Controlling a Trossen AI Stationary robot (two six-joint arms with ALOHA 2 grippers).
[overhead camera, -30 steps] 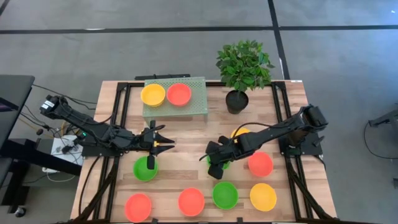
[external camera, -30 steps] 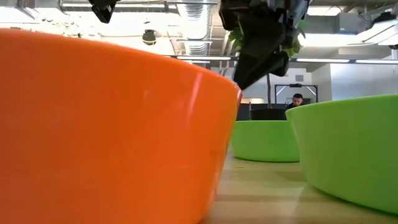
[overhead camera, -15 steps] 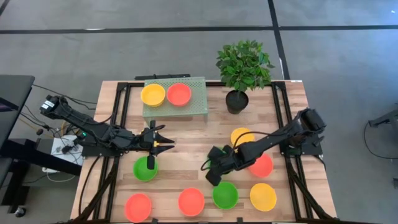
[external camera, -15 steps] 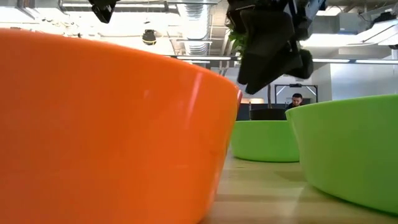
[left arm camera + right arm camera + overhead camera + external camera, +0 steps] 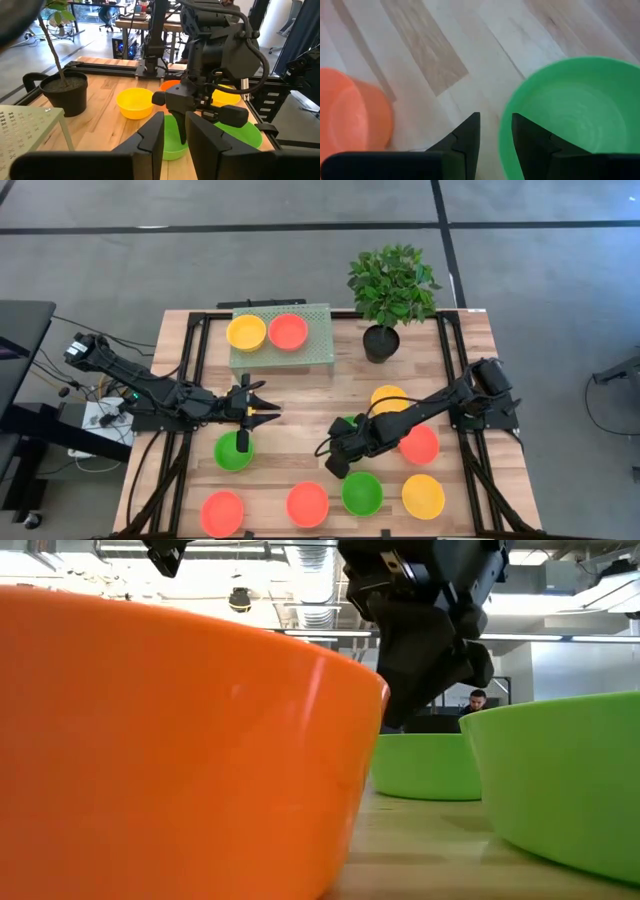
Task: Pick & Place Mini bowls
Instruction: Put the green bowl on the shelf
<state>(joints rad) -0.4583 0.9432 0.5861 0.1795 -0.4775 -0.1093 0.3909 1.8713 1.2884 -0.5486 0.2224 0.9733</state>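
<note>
- Fingers of the right gripper (image 5: 337, 463) stand a little apart and hold nothing; they hang above the near rim of a green bowl (image 5: 362, 493) behind the front row.
- Left gripper (image 5: 262, 408) waits over the table's left-middle, beside another green bowl (image 5: 233, 451); its fingers are parted with a narrow gap.
- Two bowls, yellow (image 5: 246, 333) and red (image 5: 288, 332), already sit on the rack (image 5: 318, 351).
- Around eight bowls are left on the table, so the task seems only begun.
</note>
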